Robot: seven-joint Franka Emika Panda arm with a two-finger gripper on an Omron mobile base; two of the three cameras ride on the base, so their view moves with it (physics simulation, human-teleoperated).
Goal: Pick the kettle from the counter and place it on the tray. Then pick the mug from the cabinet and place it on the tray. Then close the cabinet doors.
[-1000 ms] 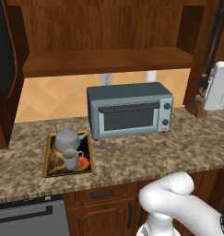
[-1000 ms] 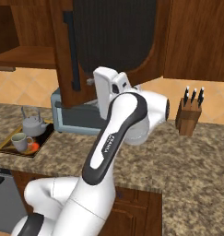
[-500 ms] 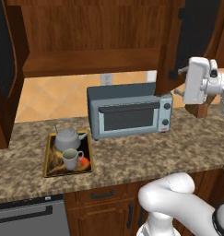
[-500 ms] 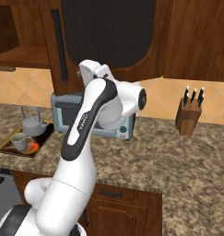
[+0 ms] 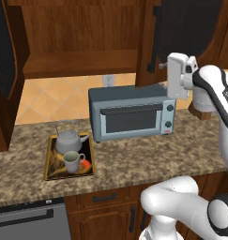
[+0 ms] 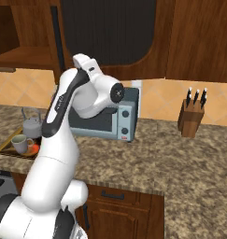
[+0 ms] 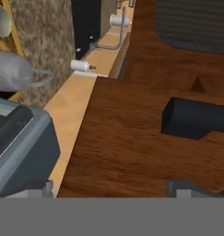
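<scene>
Grey metal on painted wood: the kettle sat on the tray at the left end of the counter, spout toward the toaster oven. The mug stood on the same tray just in front of the kettle, touching or nearly so, handle out to the right. From the right base view the kettle and the mug showed on the tray at the far left.

Up top, the cabinet stood open on its left half, its plain shelf bare. The left cabinet door was swung out at the frame's edge, and the right cabinet door with its black bar handle hung partly closed above the toaster oven.

The gripper was up at that right door, level with the bottom of the bar handle, fingers pointing left. In the hand view the two fingertips stood spread wide with nothing between them, brown door wood right ahead and a dark handle mount close by.

A knife block sat well to the right of the toaster oven.
</scene>
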